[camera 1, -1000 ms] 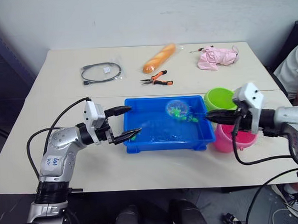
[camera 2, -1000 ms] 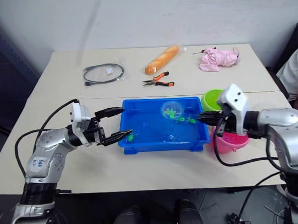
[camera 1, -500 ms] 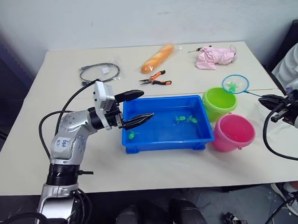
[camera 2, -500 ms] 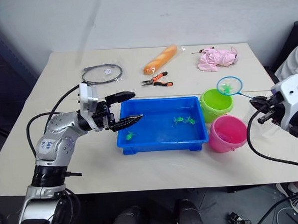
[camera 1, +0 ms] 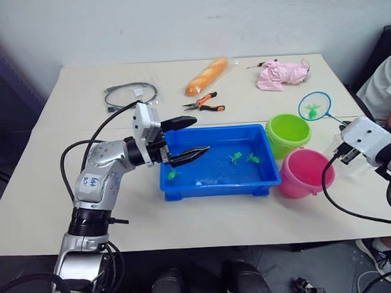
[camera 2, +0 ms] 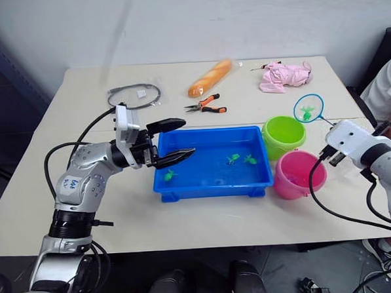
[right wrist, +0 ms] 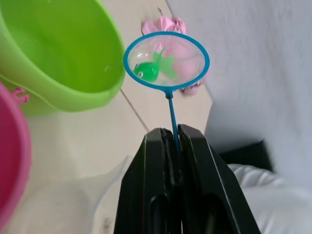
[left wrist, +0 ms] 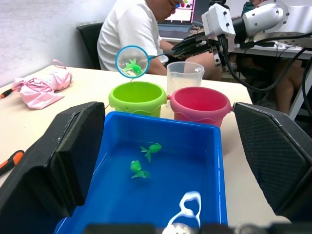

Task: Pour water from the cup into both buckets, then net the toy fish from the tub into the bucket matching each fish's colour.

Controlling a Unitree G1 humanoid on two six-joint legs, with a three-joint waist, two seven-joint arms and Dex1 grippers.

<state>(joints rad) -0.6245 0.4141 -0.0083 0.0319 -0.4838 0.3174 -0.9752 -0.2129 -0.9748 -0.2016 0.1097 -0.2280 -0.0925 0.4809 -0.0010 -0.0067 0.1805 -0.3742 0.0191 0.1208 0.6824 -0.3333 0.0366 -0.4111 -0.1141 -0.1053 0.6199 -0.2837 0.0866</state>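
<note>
Pale tabletop [camera 1: 67,192] carries the blue tub [camera 1: 220,184], where the left gripper [camera 1: 193,136] waits wide open and empty, while the right gripper [right wrist: 171,139], clamped on the net [right wrist: 166,60], lifts a green fish [right wrist: 155,68] just beside the green bucket [camera 1: 288,133], presumably for tipping in.

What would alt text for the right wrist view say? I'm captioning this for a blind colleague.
The right gripper is shut on the thin handle of a small blue-rimmed net holding one green toy fish, beside the lime green bucket. The pink bucket's rim and part of the clear cup lie nearer the gripper.
</note>
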